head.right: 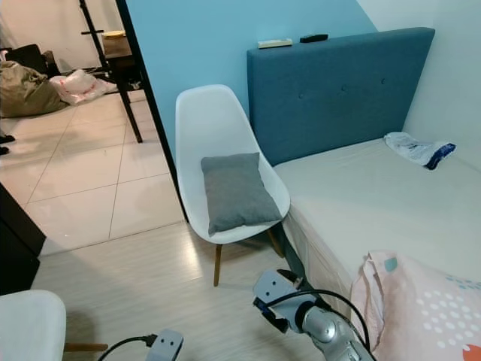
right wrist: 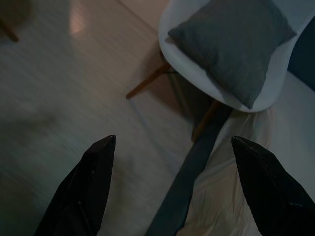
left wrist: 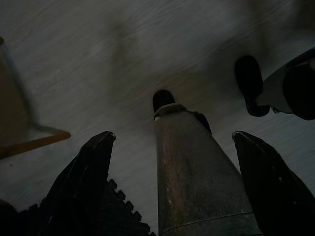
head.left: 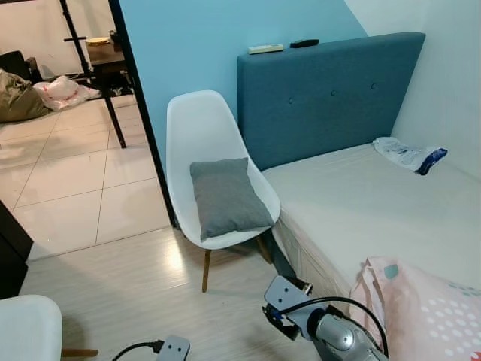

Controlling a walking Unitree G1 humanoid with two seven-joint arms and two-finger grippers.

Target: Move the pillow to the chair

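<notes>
Resting on the white chair [head.left: 197, 128], the grey pillow [head.left: 225, 197] stops short of its front edge; both grippers' jaws spread empty.

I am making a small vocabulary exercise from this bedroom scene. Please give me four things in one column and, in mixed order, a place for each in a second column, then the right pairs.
Things:
1. grey pillow
2. white chair
3. crumpled plastic bag
4. two remote controls

Places:
A. on top of the blue headboard
B. on the chair seat, leaning on its back
C. on the mattress, near the wall
D. on the floor beside the bed, against the blue wall

Pairs: 1-B, 2-D, 3-C, 4-A
</notes>
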